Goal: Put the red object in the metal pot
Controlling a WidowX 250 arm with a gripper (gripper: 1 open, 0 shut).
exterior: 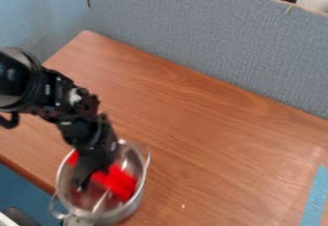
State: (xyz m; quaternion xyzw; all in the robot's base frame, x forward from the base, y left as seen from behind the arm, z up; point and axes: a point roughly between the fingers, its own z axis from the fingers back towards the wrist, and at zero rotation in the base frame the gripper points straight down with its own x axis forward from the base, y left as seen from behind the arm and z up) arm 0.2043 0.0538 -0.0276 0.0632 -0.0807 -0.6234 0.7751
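Camera view: the red object (117, 181) is held inside the metal pot (133, 161) on the counter (218, 134), clamped by the closed fingers (92, 175). The placing step is judged under way; next, the fingers need opening for release.

Beneath my tool lies a brown wooden table (218, 134), with a grey-blue fabric partition (218, 38) standing behind it.

One metal pot (133, 163) is sitting on one wooden table (218, 124), and one red object (118, 181) is showing inside it. One gripper (87, 177) is reaching down into that pot, on a single black arm (58, 101)
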